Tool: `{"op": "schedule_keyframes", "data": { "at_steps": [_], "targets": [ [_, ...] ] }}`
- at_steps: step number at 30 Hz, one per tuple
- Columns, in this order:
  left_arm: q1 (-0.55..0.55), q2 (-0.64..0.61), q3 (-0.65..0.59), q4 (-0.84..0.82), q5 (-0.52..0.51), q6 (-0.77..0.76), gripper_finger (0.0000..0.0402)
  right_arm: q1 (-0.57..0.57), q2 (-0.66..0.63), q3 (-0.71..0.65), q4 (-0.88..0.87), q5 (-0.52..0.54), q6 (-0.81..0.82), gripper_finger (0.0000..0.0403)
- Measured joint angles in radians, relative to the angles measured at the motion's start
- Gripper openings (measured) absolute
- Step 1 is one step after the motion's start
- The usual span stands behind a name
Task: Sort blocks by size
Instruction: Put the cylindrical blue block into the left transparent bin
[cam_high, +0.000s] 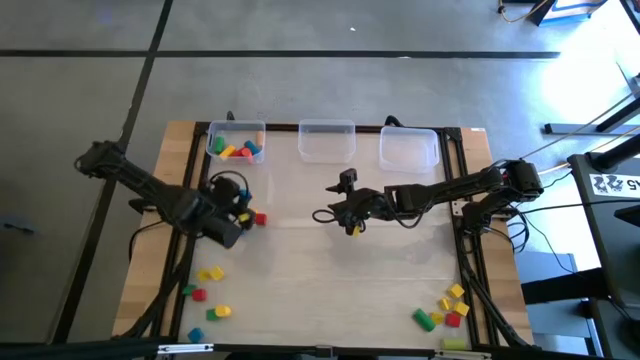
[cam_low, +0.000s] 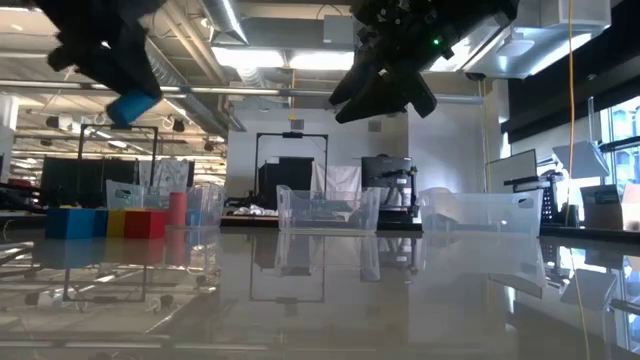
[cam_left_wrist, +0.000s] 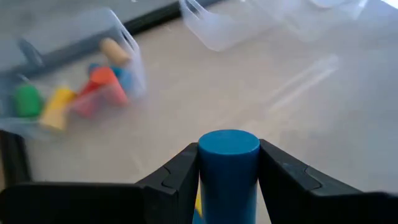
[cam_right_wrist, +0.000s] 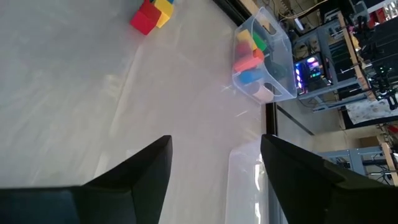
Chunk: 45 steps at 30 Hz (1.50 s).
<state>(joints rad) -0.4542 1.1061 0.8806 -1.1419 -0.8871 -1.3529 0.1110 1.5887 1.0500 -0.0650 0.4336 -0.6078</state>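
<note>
The left jaws (cam_left_wrist: 228, 177) are clamped on a blue cylinder (cam_left_wrist: 228, 168), one dark finger against each side of it, the block standing upright between them. In the low view the same blue cylinder (cam_low: 133, 106) hangs well above the table (cam_high: 330, 250), held in the air. From above, the left arm sits over the table's left part, near a small red and yellow cluster (cam_high: 256, 217).

The right jaws (cam_right_wrist: 214, 168) stand spread apart with nothing between them, raised over the middle of the table (cam_right_wrist: 74, 93).

Ahead of the left jaws, at the table's far edge, three clear bins stand in a row. The left bin (cam_high: 236, 140) holds several blocks, red, yellow, green, blue and tan; the middle bin (cam_high: 326, 141) and the right bin (cam_high: 408, 150) stand beside it.

More blocks lie loose on the table: one group near the front left corner (cam_high: 207, 290), another near the front right corner (cam_high: 445, 310).
</note>
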Motion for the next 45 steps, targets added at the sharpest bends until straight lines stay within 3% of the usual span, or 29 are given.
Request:
{"op": "schedule_keyframes", "data": {
  "at_steps": [9, 23, 37, 45],
  "targets": [
    [0.244, -0.001, 0.000, 0.019, -0.049, 0.225, 0.0137, 0.000, 0.000, 0.000, 0.015, 0.000, 0.000, 0.0250],
    [0.618, 0.000, -0.007, 0.180, -0.090, 0.597, 0.0137, 0.000, 0.000, 0.000, 0.015, 0.000, -0.002, 0.0250],
    [0.859, 0.044, -0.008, 0.362, -0.046, 0.855, 0.0137, 0.000, 0.000, 0.000, 0.010, 0.000, -0.024, 0.0250],
    [0.982, 0.101, -0.008, 0.470, 0.054, 0.953, 0.0137, 0.000, 0.000, 0.000, 0.010, 0.000, -0.025, 0.0250]
  ]
}}
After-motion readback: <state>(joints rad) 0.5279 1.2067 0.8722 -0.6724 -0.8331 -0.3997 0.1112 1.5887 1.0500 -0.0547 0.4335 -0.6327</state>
